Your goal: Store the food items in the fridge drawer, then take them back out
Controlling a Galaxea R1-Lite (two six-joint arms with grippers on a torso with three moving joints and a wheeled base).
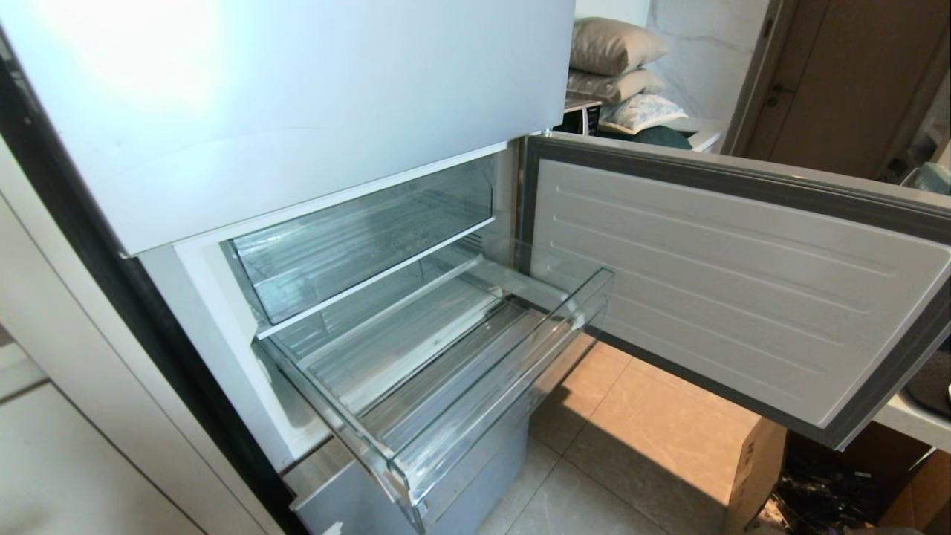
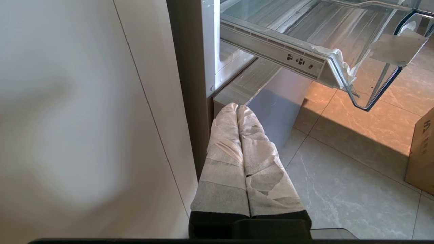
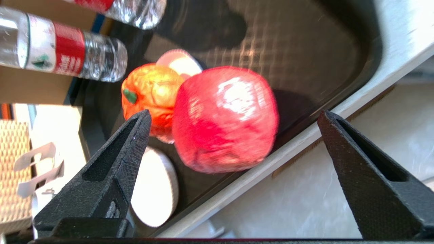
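While my right gripper [image 3: 234, 118] hangs wide open and empty, the apple [image 3: 225, 120] lies straight ahead between its tips, on a black tray [image 3: 305, 44], touching the orange fruit [image 3: 152, 91] beyond. My left gripper [image 2: 237, 110] sits closed near the fridge base, farther off. The drawer [image 1: 446, 357] stands pulled out, empty. The head view shows neither arm; the apple's far side is hidden.
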